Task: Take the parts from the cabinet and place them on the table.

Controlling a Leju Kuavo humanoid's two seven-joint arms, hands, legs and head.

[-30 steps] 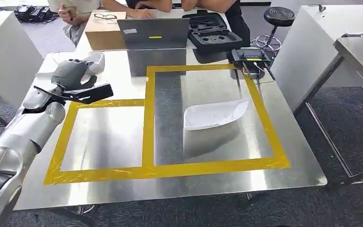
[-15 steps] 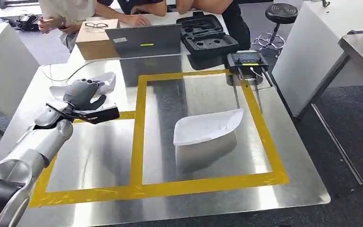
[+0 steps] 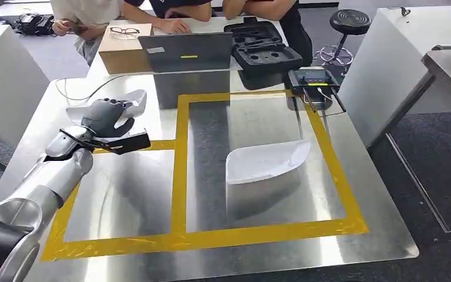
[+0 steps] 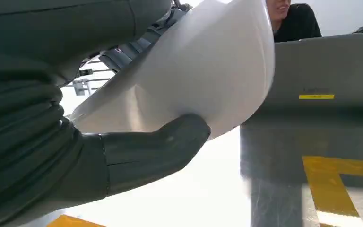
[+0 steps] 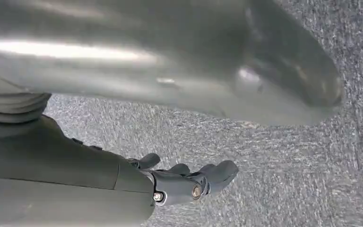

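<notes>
Since a moment ago the whole view has shifted a little, so the camera moved; the left hand (image 3: pixel 107 114) still hangs over the worktop's (image 3: pixel 258 247) ten o'clock corner, clamped on a white part (image 3: pixel 130 100). The right hand (image 5: pixel 189 182) hangs over the floor, fingers loosely curled, holding nothing. A second white part (image 3: pixel 267 160) lies inside the yellow tape (image 3: pixel 179 170) square, long axis from three to nine o'clock. Both look light, stiff and slick, best held by the rim.
</notes>
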